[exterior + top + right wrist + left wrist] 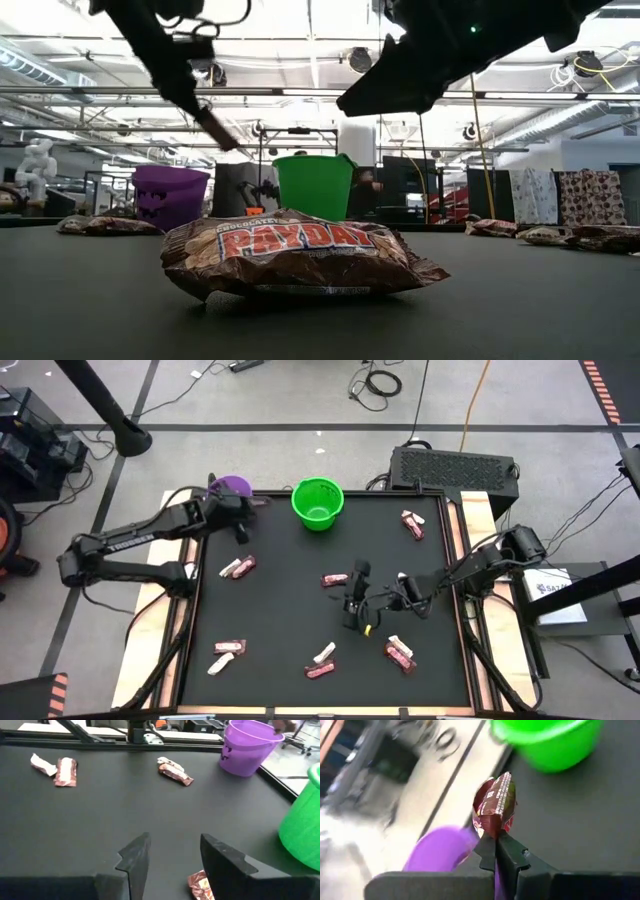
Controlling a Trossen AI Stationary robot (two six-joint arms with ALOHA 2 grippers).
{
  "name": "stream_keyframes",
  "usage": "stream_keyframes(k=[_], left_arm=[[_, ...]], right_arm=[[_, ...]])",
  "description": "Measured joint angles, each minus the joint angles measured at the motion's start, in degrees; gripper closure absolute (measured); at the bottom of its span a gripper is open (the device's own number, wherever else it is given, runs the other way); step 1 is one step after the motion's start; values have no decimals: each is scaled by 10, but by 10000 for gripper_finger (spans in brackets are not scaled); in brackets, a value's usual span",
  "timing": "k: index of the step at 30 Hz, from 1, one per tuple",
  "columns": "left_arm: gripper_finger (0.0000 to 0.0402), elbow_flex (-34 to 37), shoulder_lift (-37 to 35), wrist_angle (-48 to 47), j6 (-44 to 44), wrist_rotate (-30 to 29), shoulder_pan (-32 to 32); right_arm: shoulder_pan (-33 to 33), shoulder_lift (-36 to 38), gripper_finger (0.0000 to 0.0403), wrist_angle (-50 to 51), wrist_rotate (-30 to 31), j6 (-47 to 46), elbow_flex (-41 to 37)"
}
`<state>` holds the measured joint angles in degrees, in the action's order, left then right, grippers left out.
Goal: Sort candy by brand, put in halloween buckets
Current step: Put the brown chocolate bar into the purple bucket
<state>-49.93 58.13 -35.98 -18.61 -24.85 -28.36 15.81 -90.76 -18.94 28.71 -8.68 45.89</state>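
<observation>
My left gripper (496, 837) is shut on a pink-red wrapped candy (495, 802), up in the air at the purple bucket (234, 486) in the table's far left corner. The green bucket (317, 503) stands to the right of the purple one. My right gripper (352, 598) hangs open over the middle of the table. A pink-red candy (199, 885) lies on the mat just beside one of its fingers; nothing is between them. A brown bar (295, 255) lies close in front in the low view. My left gripper pinches one end of the candy's wrapper (492, 827) between its two fingertips. The fingers slant downward, coming from the table's left. The bar sticks out beyond the fingertips in line with them, lifted clear of the table, beside the purple bucket's rim (440, 847).
More candy lies scattered on the black mat: a pair at the left (237, 568), one at the far right (412, 525), and some near the front edge (225, 655) (322, 660) (400, 653). Wooden strips (478, 520) border the mat.
</observation>
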Motion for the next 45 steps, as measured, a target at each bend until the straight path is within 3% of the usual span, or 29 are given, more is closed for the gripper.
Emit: stream_keyframes(k=[8, 15, 20, 31, 43, 45], left_arm=[[402, 0, 49, -3, -43, -4, -160], [401, 0, 75, -30, -27, 9, -213], [375, 0, 84, -52, -13, 10, -211], [278, -3, 84, -101, -12, -26, -185], [270, -111, 83, -253, 96, -21, -112], [270, -117, 82, -267, 107, 19, -97]], right_arm=[[-19, 0, 236, 6, -2, 2, 0], [-29, 0, 237, 23, -3, 4, 0], [-30, 0, 237, 24, -3, -3, 0], [-30, 0, 237, 24, -3, -14, 0], [-39, 0, 237, 25, -2, -12, 0], [-39, 0, 237, 25, -2, -12, 0]])
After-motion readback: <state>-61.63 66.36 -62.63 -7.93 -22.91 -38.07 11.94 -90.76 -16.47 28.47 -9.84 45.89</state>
